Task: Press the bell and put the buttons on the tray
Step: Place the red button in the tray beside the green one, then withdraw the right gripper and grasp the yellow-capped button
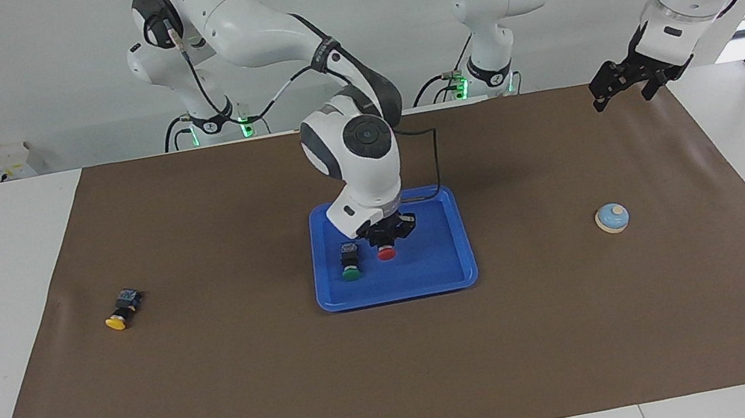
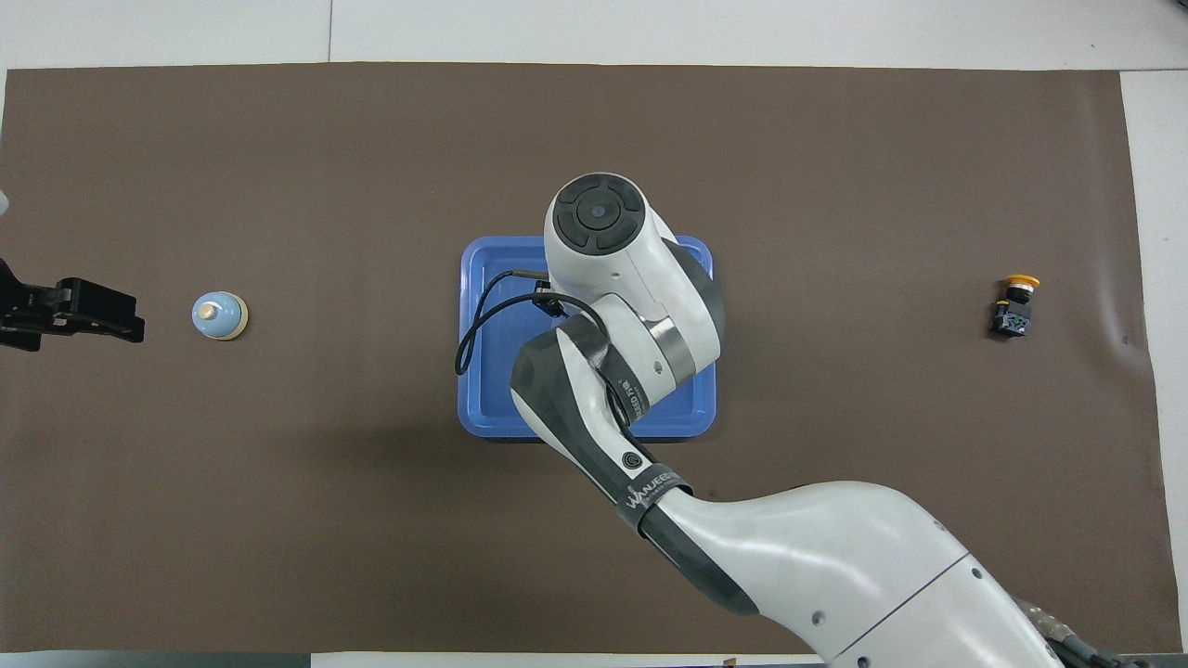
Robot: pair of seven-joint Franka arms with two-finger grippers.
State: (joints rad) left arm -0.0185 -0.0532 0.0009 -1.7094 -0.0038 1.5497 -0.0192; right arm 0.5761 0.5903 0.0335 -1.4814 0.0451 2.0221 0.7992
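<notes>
Ordered across the facing view from the right arm's end of the table toward the left arm's end. Yellow button: lies on its side on the brown mat, alone, well apart from the tray, yellow cap pointing away from the robots. Blue tray: rests flat at the middle of the mat. Green button: lies inside the tray, on the side toward the right arm's end, cap pointing away from the robots; just beside the red button. Right gripper: reaches down into the tray, fingers pinching the black body of the red button; the red cap shows just below the fingertips; whether the button touches the tray floor cannot be told. Bell: stands upright on the mat toward the left arm's end. Left gripper: the left arm waits, raised over the mat's edge; its fingers appear spread and carry nothing.
</notes>
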